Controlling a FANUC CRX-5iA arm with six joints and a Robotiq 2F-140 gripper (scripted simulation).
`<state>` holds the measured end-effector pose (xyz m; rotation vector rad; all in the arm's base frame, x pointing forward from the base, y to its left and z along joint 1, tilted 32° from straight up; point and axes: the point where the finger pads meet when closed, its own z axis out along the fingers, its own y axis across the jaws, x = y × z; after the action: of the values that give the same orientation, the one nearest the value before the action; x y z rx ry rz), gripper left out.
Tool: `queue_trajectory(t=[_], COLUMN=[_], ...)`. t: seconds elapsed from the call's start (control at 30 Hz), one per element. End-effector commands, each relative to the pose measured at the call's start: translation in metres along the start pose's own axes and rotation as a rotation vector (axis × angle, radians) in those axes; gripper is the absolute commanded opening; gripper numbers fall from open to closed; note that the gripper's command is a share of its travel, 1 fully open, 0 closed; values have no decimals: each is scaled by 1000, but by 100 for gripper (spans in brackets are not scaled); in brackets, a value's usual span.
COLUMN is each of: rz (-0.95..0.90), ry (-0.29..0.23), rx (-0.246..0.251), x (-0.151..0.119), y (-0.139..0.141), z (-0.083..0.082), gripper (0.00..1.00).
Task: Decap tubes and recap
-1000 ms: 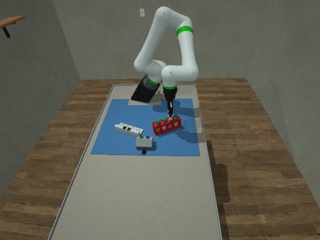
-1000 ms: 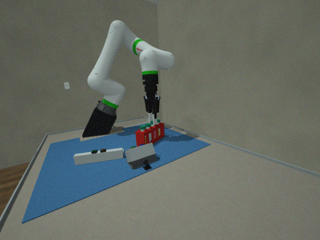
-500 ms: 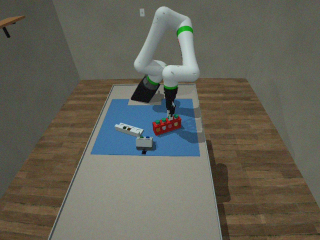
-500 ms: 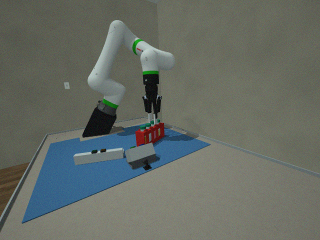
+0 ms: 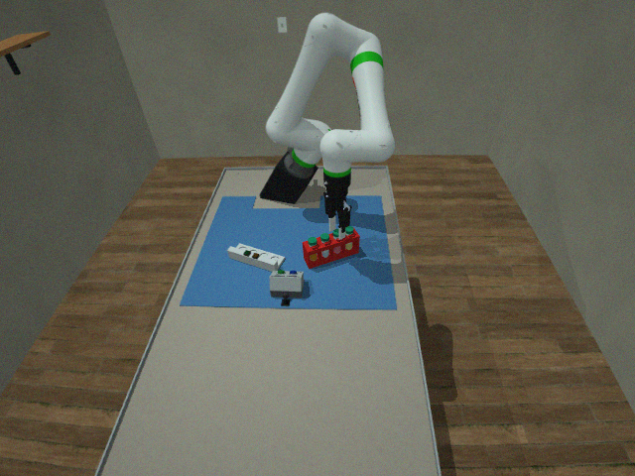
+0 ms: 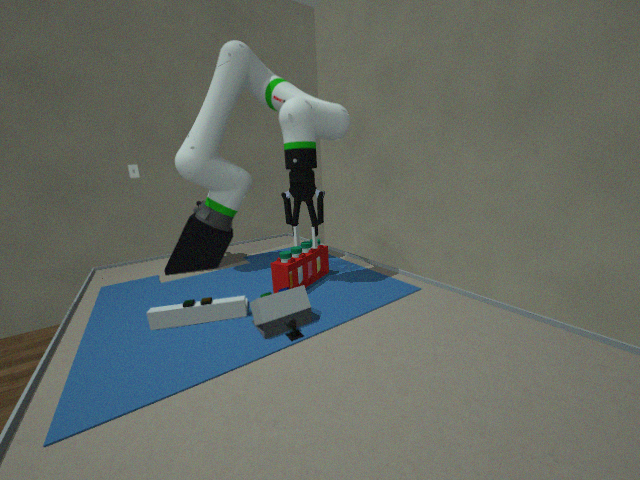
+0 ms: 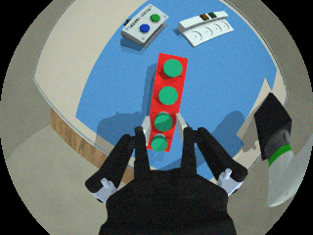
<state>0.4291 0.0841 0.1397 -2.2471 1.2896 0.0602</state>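
Note:
The red decapping station (image 5: pixel 330 249) stands on the blue mat, and all its tubes carry green caps. My gripper (image 5: pixel 338 225) points straight down over it. Its fingers straddle the cap of tube 2 (image 7: pixel 163 120), the second cap from the station's end nearest the arm's base, with a gap on each side. The fingers are partly open and hold nothing; the fingertips (image 6: pixel 305 237) stand about level with the cap tops. The white cap tray (image 5: pixel 255 256) lies further along the mat, its nests (image 7: pixel 210 31) empty and its two lamps (image 6: pixel 197 301) dark.
The small grey key desk (image 5: pixel 286 281) with a blue key (image 7: pixel 144 26) and a green key (image 7: pixel 156 18) stands beside the tray, towards the mat's front edge. The arm's black base (image 5: pixel 287 181) is behind the mat. A raised rim runs round the table.

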Motion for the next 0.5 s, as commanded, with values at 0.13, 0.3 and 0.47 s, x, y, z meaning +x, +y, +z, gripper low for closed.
queue_trajectory(t=[0.13,0.3,0.47], rz=[0,262,262], ry=[0,0,0], rx=[0,0,0], x=[0,0,0], y=[0,0,0], z=[0,-2,-5], gripper=[35,35,35])
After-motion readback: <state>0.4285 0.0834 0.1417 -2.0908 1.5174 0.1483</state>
